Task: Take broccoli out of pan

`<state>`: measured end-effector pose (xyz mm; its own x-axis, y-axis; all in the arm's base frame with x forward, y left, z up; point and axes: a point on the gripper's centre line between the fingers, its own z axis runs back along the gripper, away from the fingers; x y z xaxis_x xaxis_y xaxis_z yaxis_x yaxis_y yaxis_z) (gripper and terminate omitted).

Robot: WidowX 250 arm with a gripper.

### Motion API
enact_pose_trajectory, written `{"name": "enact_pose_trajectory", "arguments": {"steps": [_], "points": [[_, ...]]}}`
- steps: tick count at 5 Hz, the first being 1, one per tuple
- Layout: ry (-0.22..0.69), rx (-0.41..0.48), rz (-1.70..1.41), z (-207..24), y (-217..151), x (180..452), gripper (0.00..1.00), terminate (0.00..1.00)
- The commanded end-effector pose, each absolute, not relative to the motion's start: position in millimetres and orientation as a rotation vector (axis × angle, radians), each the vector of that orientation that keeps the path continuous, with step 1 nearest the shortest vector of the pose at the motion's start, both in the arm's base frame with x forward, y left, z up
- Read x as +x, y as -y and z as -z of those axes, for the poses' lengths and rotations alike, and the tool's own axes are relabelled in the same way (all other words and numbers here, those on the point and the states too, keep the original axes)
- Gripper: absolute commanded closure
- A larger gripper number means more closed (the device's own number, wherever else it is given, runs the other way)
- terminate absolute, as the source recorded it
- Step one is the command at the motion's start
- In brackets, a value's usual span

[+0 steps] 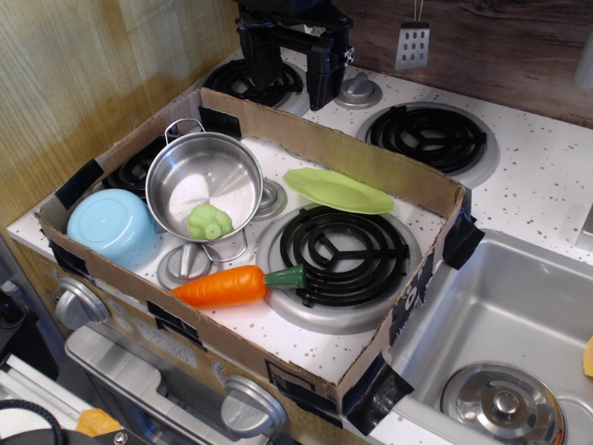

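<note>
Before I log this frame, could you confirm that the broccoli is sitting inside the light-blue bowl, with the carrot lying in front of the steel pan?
Not quite. The broccoli sits inside the steel pan, against its near wall, not in the light-blue bowl, which lies to the pan's left. The carrot does lie in front of the pan, as the observation.image view shows.
</note>
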<state>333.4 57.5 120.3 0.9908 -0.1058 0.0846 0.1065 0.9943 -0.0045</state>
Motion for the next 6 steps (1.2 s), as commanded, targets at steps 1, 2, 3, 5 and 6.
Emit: {"name": "enact_pose_trajectory", "arguments": {"steps": [1, 2, 3, 5, 6], "points": [[0.084, -0.009, 0.106, -120.3, -57.5, 333.4, 0.00, 0.00], [0.147, 0.025, -0.143, -121.4, -55.1, 329.1, 0.00, 0.00], [0.138, 0.022, -0.394, -122.2, -50.2, 325.7, 0.00, 0.00], [0.085, 0.097, -0.735, -117.5, -56.2, 316.5, 0.00, 0.00], [0.085, 0.135, -0.800, -101.7, -62.6, 310.4, 0.00, 0.00]]}}
